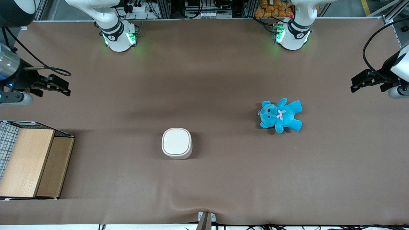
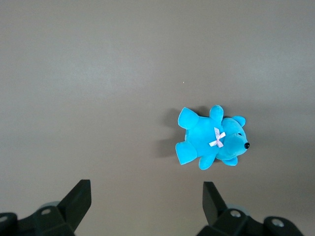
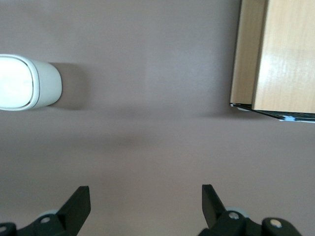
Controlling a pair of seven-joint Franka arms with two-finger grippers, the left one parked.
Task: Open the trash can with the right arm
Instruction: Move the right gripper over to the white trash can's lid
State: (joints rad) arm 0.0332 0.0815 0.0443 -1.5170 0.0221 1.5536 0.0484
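Front view: the trash can (image 1: pixel 177 143) stands upright near the middle of the brown worktop (image 1: pixel 204 80), a little nearer to the camera than the centre. Its smooth lid (image 1: pixel 176 141) lies flat and closed, so the opening is not yet begun. The claw (image 1: pixel 52 85) of the right arm (image 1: pixel 108 22) hangs at the working arm's end of the worktop, at about ten o'clock from the can and well apart from it. It is on the move, and nothing is near its fingers. A wooden box with wire mesh (image 1: pixel 30 159) sits at that same end, at about nine o'clock from the can. A blue teddy (image 1: pixel 280 115) lies on its back toward the parked arm's end, at about two o'clock from the can.

Left wrist view: only the teddy (image 2: pixel 211 142) on the bare worktop (image 2: pixel 98 73); the can does not show here.

Right wrist view: the two fingers (image 3: pixel 74 209) of the claw (image 3: pixel 145 209) stand wide apart with nothing between them, so it is released and empty. The camera looks straight down, and the can (image 3: pixel 27 82) shows only partly, with the box (image 3: pixel 275 54) well apart from it. Probably the arm must first travel over to the can, then come down to the lid edge
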